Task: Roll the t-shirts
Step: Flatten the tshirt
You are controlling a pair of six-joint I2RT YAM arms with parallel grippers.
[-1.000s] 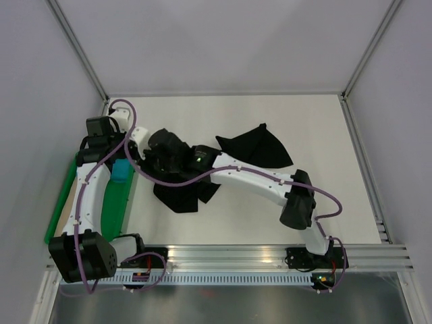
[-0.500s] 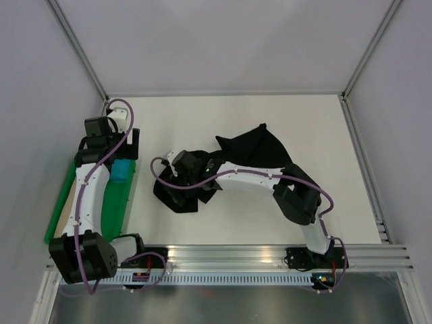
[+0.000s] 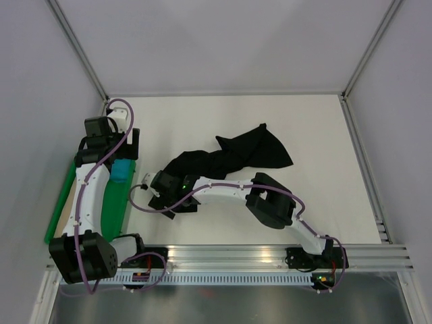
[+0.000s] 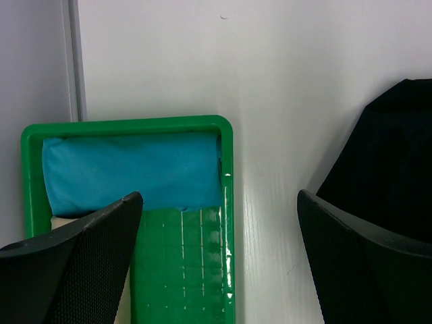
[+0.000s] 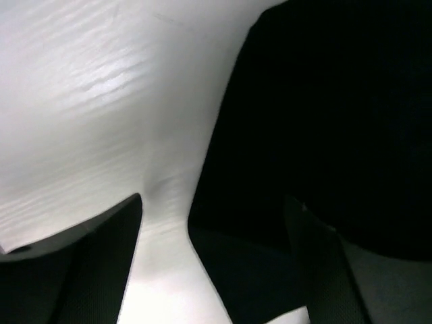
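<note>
Hovering with jaws spread over the crumpled black t-shirt [image 3: 233, 156] just right of the green tray [image 4: 135, 125], the right gripper [image 5: 212, 209] likely must pinch and flatten it before rolling, the left gripper [image 4: 219, 209] gaping above the tray.

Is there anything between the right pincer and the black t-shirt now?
Nothing visible stands between them. The right pincer is open directly over the edge of the black t-shirt, with cloth showing between its jaws and the white table beside it.
</note>
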